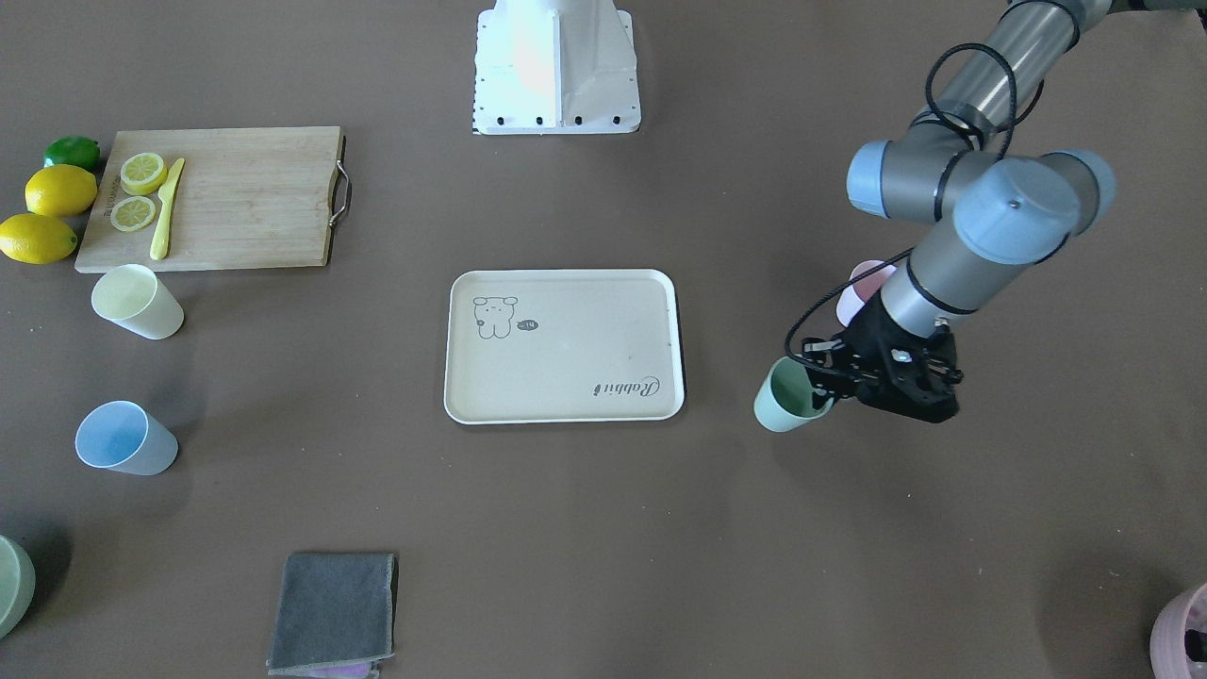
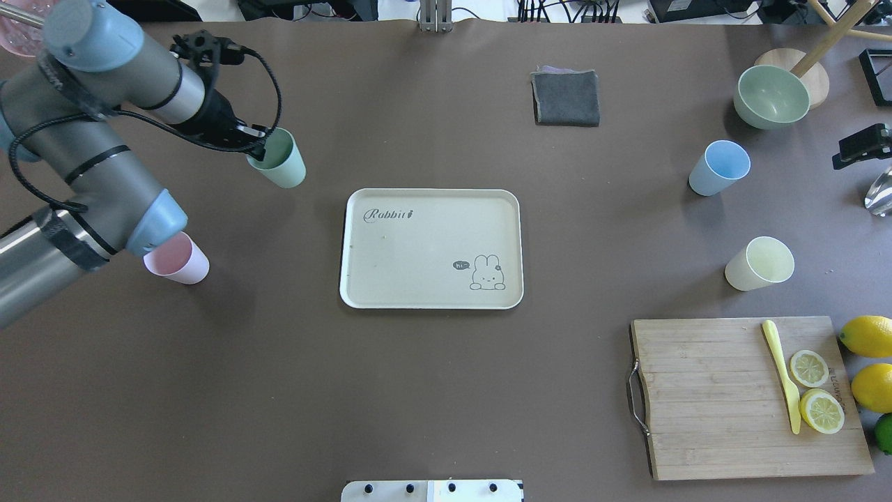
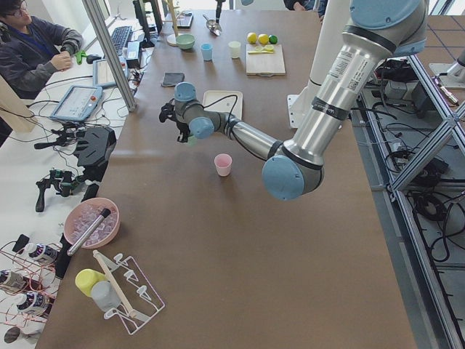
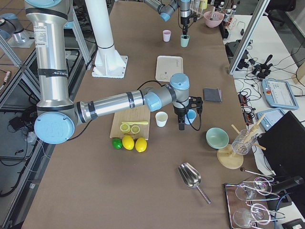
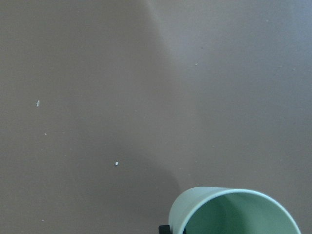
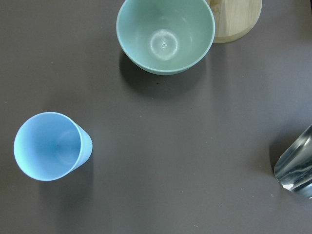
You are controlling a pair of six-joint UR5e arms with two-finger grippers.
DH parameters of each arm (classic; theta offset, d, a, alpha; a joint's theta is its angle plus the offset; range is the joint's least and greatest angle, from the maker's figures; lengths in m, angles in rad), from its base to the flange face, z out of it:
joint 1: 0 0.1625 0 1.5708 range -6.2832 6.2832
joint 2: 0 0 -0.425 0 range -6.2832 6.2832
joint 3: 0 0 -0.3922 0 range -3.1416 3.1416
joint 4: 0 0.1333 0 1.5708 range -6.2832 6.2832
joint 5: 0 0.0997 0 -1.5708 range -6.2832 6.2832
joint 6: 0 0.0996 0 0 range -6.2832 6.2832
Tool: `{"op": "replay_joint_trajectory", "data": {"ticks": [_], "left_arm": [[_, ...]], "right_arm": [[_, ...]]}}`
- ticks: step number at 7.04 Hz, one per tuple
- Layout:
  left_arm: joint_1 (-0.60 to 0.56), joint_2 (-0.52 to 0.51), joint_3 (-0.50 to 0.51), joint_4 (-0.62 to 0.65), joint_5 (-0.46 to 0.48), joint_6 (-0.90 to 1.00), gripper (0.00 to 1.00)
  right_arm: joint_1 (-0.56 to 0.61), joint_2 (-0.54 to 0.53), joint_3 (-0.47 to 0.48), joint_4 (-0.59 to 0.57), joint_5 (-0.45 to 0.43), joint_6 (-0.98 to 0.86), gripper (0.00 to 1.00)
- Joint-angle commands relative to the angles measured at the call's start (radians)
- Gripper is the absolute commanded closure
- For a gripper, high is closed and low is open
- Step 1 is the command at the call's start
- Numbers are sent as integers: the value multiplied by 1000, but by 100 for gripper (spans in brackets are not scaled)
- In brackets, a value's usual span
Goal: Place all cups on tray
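Observation:
My left gripper [image 2: 259, 150] is shut on the rim of the mint green cup [image 2: 280, 162], one finger inside it, left of the cream Rabbit tray [image 2: 432, 209]. The cup also fills the bottom of the left wrist view [image 5: 234, 212]. I cannot tell whether it touches the table. The pink cup [image 2: 178, 259] stands under the left arm's elbow. The blue cup [image 2: 720, 167] and the pale yellow cup [image 2: 761, 263] stand at the right. My right gripper [image 2: 864, 144] hangs high near the right edge, beyond the blue cup [image 6: 48, 146]; it is open.
A green bowl [image 2: 770, 96] on the table and a metal scoop [image 2: 879, 192] lie near the blue cup. A wooden cutting board [image 2: 718, 397] with lemon slices and a knife is front right. A grey cloth [image 2: 566, 97] lies at the far middle. A mauve pot [image 1: 1183, 632] stands at the far left corner.

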Motion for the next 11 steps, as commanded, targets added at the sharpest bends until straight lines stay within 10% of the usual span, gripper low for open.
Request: {"op": "replay_joint_trajectory", "data": {"ticks": [1,5,6,7,11], "left_arm": [[113,-101,0,43,75,-140,100],[187,-131,29,42,167,-184,100],[187,-128,30,39,178,-173,32],[192,-131,20,39,239,-155,2],[80,-93,-37,79,113,-20,1]], "right_arm": [[0,-3,-1,-1,1,0,0],[-1,7,-17,1,0,1,0],[-3,9,-16,1,0,2,0],[-1,9,-8,1,1,11,0],[-119,-47,18,171,-11,283,0]]}}
